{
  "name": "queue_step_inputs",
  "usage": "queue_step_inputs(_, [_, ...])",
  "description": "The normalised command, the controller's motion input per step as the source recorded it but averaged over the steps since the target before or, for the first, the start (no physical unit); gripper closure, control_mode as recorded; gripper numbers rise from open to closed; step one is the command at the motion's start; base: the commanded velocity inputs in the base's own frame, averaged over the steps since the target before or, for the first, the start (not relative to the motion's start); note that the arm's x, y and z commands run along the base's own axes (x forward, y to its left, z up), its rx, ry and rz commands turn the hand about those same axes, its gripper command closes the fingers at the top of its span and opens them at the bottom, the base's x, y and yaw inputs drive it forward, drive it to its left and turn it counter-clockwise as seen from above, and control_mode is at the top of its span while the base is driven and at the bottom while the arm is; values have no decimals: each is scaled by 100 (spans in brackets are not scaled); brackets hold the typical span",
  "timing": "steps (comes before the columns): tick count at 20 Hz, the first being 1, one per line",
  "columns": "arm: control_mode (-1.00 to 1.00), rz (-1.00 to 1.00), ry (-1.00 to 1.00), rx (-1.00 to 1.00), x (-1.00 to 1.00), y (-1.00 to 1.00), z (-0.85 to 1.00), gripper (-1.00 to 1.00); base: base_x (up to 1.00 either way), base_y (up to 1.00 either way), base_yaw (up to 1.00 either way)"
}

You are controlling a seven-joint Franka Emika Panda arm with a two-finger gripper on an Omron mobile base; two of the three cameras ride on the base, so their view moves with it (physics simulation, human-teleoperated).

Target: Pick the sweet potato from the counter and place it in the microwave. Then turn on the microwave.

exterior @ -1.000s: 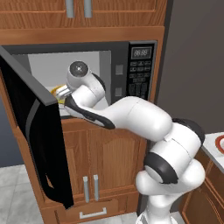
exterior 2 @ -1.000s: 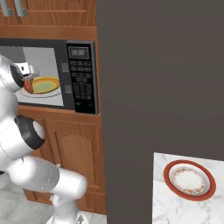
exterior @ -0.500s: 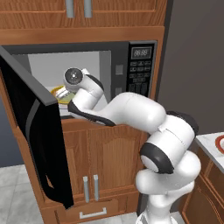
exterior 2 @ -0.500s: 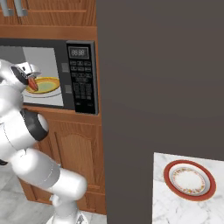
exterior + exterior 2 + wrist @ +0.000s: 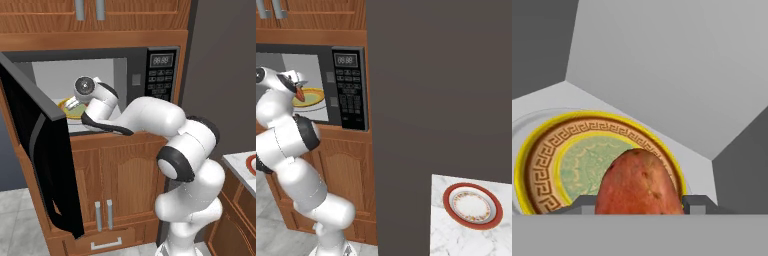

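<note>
Claw [image 5: 640,207] inside the open microwave [image 5: 160,75], its two fingertips [image 5: 698,204] pinching the sweet potato [image 5: 638,182] between them. The tuber hangs above the yellow plate [image 5: 542,165] on the light grey cavity floor. Door [image 5: 42,150] swung wide to the left.

arm: bent forward and left, elbow low, wrist raised | gripper [image 5: 637,202]: fingers [image 5: 698,203] closed against the sweet potato [image 5: 638,182] (one per side), pointing forward and down

wooden cabinets [image 5: 115,180], dark wall panel [image 5: 441,85], tiled floor [image 5: 15,225]
</note>
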Motion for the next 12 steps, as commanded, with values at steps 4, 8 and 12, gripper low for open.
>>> queue_step_inputs(4, [-100, -4, 3, 0, 3, 5, 0, 100, 0, 0, 0])
queue_step_inputs(8, [-100, -6, 3, 0, 6, 0, 0, 100, 0, 0, 0])
queue_step_inputs(12, [-100, -6, 3, 0, 24, 0, 0, 100, 0, 0, 0])
